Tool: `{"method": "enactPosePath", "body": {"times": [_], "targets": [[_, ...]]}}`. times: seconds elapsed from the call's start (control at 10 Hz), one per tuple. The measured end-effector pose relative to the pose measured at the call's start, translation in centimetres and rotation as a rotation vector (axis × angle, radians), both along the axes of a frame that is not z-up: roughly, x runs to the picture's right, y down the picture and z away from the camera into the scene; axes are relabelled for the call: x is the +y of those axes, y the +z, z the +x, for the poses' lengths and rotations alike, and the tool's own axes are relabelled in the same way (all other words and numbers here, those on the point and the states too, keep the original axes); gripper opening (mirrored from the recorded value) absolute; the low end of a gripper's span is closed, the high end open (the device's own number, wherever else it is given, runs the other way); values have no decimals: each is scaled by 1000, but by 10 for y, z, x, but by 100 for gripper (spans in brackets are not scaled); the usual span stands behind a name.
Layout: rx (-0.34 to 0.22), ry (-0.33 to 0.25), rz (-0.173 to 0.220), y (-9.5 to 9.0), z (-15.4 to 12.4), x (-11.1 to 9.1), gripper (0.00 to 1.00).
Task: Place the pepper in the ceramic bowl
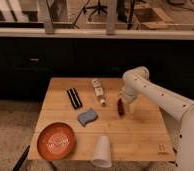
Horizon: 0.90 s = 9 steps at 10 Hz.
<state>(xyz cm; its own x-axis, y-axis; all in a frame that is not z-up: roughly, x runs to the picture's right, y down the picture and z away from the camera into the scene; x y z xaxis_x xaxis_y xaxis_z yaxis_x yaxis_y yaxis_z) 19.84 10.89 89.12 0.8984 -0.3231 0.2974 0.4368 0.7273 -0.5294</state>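
Observation:
The small dark red pepper [120,108] lies on the wooden table [140,135], right of centre. My gripper [124,103] hangs straight down over it from the white arm [155,95], open, with its tips right at the pepper; whether they touch it I cannot tell. The ceramic bowl [56,141], a wide orange-red dish with a pale pattern inside, sits at the table's front left corner, well away from the gripper.
A white plastic cup [102,151] lies on its side at the front edge. A blue-grey sponge [87,117] lies mid-table, a black bar-shaped object [74,98] behind it, and a small white labelled bottle [97,90] beside the gripper. A dark cabinet stands behind the table.

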Motion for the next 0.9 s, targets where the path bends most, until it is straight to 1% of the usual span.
{"method": "enactPosePath", "body": {"times": [0.9], "targets": [[-7,-11,0,0,1,-1,80]]}}
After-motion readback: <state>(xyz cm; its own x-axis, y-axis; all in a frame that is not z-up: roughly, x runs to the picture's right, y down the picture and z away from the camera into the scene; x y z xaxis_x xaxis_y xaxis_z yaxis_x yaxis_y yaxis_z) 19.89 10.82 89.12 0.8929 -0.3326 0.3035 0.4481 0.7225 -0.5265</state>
